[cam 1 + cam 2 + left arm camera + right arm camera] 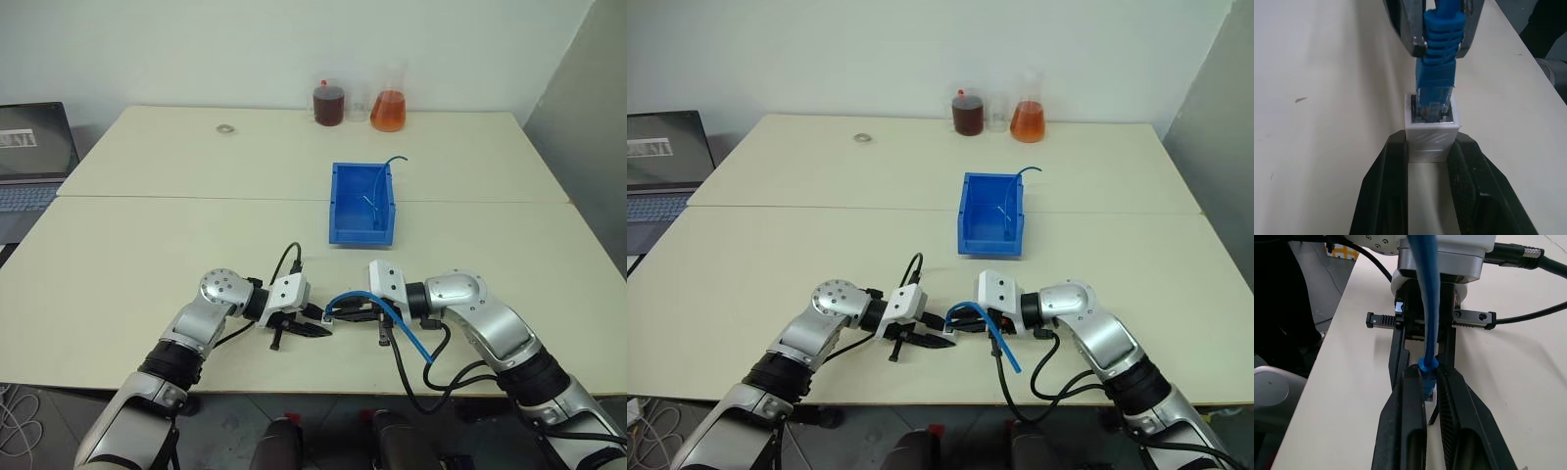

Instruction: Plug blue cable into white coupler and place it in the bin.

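The left pincer is clamped on the small white boxy plastic coupler, which sits between its black fingertips just above the pale desk. Facing it, the right pincer grips the long light-blue cable just behind its plug, whose tip sits in the coupler's socket. Well beyond both, the bright-blue rectangular plastic bin stands on the desk.

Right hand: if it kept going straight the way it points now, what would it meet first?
Probably the white coupler held in the left hand; the blue cable plug the right hand grips already sits in its socket.
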`<state>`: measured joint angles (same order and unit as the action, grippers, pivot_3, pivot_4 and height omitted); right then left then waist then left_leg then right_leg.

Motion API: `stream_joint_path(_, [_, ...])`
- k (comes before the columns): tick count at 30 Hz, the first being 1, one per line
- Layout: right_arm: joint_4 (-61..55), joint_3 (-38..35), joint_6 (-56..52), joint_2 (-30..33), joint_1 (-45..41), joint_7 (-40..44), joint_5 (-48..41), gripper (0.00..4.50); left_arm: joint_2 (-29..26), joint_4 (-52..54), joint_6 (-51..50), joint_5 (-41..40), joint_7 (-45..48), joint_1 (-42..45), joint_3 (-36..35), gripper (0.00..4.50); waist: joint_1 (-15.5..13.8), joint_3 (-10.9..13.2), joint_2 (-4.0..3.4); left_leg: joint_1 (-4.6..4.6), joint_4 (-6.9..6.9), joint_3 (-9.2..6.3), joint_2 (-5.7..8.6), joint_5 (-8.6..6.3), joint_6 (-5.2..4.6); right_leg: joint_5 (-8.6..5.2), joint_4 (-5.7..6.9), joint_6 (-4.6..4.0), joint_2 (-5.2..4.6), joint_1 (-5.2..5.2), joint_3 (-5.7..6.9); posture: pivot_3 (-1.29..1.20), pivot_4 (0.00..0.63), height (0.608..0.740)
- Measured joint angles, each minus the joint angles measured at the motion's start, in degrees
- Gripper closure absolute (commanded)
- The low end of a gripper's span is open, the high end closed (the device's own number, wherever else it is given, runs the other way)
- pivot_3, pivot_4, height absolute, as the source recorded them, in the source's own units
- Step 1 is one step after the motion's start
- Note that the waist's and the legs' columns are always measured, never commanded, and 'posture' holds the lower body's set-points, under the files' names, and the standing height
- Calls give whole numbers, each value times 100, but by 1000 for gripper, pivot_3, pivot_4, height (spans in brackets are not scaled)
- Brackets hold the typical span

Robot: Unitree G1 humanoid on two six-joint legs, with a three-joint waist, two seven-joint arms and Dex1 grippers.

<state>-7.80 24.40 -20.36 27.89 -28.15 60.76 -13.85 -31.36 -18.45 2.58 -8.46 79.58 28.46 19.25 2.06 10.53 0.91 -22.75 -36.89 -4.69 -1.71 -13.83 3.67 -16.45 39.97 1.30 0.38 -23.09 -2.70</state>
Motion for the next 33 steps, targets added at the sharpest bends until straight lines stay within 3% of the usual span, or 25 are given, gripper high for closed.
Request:
stream_joint_path(11, [162,55,96,10,-56,267,51,4392,-19,163,-136,40,-137,-115,-42,3726,15,-7,-1,9,-1,-1,-2,0,0,-1,1,2,2,11,0,0,150,740])
stream_joint_path(19, [308,123,432,17,-35,289,253,4392,-15,192,-210,113,-200,-145,-37,3726,27,-7,0,90,14,-1,-2,-1,-1,-19,-15,22,2,88,0,0,150,740])
stream_joint_path(33, [387,125,452,-16,-10,296,259,4392,-6,192,-217,128,-218,-143,-37,3726,28,-7,0,91,13,-1,-3,-1,-1,-19,-14,22,2,90,0,0,150,740])
